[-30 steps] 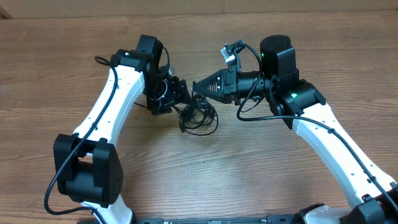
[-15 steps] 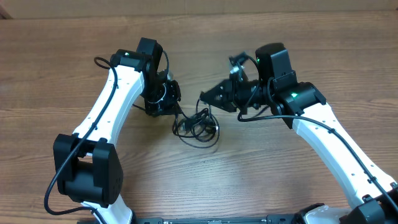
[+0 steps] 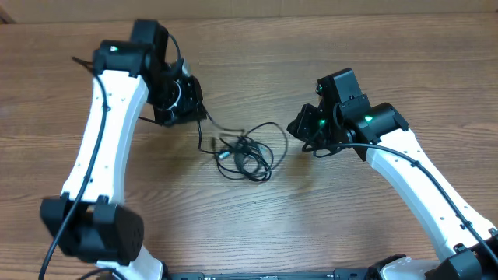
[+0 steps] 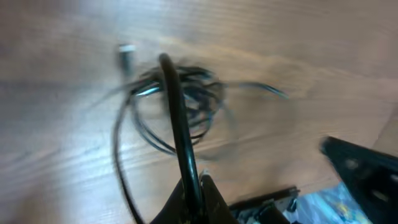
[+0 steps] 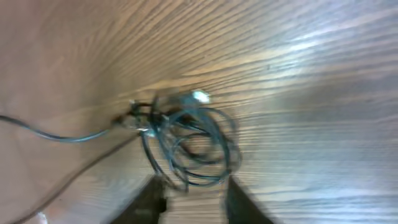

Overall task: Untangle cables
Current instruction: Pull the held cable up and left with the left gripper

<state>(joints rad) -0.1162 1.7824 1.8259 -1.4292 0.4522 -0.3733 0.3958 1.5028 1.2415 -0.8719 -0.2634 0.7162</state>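
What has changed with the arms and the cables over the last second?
The left hand pulled away up and to the left in the overhead view, gripping one strand that now stretches out from the cables. The right hand drew back to the right, open. The rest of the bundle stayed tangled at about the same spot on the table.
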